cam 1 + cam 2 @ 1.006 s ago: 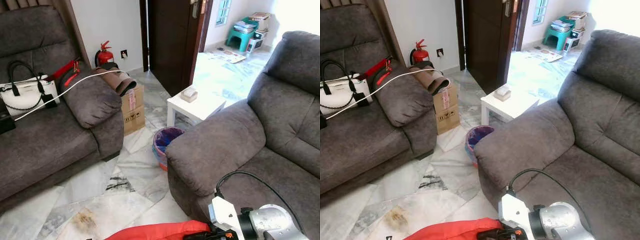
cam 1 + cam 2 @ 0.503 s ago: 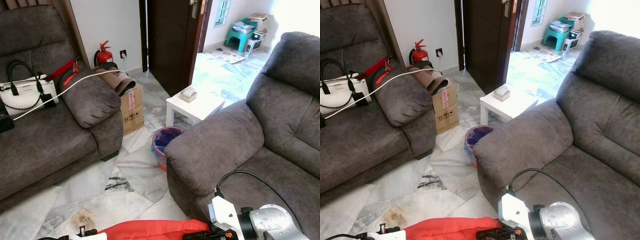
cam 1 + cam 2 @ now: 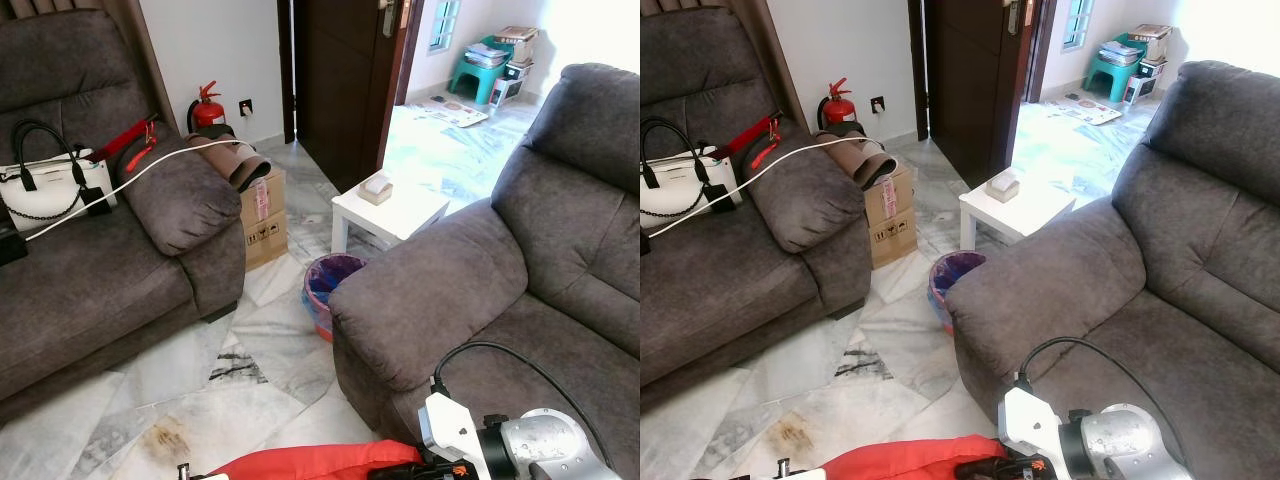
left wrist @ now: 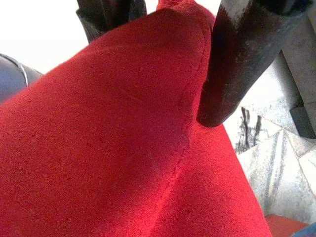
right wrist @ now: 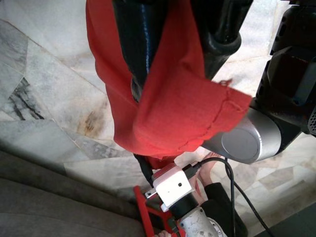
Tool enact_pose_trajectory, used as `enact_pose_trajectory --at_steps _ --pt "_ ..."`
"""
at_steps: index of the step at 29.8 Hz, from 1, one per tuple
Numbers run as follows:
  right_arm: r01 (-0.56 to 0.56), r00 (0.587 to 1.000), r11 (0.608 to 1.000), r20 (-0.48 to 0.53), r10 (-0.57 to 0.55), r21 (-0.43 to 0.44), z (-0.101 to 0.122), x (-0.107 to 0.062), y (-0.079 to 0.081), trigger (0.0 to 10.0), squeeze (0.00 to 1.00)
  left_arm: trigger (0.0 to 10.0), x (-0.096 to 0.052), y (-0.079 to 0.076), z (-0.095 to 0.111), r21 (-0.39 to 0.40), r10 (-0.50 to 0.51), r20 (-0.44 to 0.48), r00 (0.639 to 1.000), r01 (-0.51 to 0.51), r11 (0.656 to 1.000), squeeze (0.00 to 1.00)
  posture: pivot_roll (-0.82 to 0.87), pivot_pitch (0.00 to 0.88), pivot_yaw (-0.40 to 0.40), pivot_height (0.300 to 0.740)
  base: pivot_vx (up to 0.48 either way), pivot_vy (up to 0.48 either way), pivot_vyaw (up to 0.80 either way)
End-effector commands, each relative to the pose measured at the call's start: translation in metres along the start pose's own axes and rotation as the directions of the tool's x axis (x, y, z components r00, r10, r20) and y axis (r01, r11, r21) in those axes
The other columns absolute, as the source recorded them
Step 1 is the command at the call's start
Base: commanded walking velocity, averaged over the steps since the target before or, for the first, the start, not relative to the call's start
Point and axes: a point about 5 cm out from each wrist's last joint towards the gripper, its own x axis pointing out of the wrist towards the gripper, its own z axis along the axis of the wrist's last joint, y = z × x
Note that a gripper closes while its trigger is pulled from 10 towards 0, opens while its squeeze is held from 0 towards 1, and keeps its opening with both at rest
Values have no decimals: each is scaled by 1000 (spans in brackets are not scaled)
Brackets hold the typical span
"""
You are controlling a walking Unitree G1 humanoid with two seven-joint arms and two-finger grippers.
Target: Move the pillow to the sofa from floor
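Two grey sofas in here, left sofa (image 3: 100,270) and right sofa (image 3: 500,300), facing each other across a marble floor (image 3: 240,390). Red pillow (image 3: 320,462) low at the bottom edge of the head views, just beside the front corner of the right sofa, clamped between both arms, so off the floor but not on any seat yet.

Right gripper (image 5: 182,54) closed on the pillow: black fingers (image 5: 140,44) pinching a corner of the red fabric, cloth draped over one finger and hanging down past it. Silver right arm (image 3: 540,450) with a black cable at the bottom right, over the right sofa's seat.

Left gripper (image 4: 163,49) spread wide, straddling the pillow's seamed edge, one finger (image 4: 237,59) pressed against the red cloth, other one up at the far side. Looks more like bracing than pinching, can't tell for sure.

Other stuff around: white handbag (image 3: 45,185) and white cable (image 3: 130,180) on the left sofa, fire extinguisher (image 3: 207,108) by the wall, cardboard box (image 3: 263,215) next to the left sofa's arm, small white side table (image 3: 395,215) with a little box on it, bin (image 3: 325,290) with a blue liner squeezed against the right sofa's arm, dark open door (image 3: 335,80) behind
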Motion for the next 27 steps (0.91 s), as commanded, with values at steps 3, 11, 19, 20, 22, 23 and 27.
enact_pose_trajectory --at_steps 3,11,19,20,22,23,27 --pt "-20 997 996 72 27 -88 22 2 2 10000 0 0 -1 -2 -2 -10 -28 6 1000 28 1000 0 -4 72 -6 740 0 0 0" --pt "-18 997 996 71 24 -86 22 1 2 10000 0 0 -1 -3 0 -4 -28 19 999 28 1000 0 -4 72 -7 740 0 0 0" --pt "-16 997 997 80 22 -77 21 4 1 10000 0 0 -1 -2 0 -9 -8 20 1000 8 1000 0 0 74 -6 740 0 0 0" --pt "-19 996 997 82 25 -74 21 5 2 10000 0 0 -1 -1 1 -6 -3 22 1000 3 1000 0 0 74 -5 740 0 0 0" --pt "-22 996 997 86 28 -71 20 7 3 10000 0 0 -1 1 2 -12 16 33 999 -16 1000 0 -1 76 -4 740 0 0 0" --pt "-22 996 997 86 28 -70 20 7 3 10000 0 0 -1 2 3 -13 19 35 999 -19 1000 0 -1 76 -4 740 0 0 0" --pt "-12 997 998 81 17 -60 16 8 3 10000 0 0 0 10 7 -12 60 56 997 -59 998 0 2 75 -2 740 0 0 0"
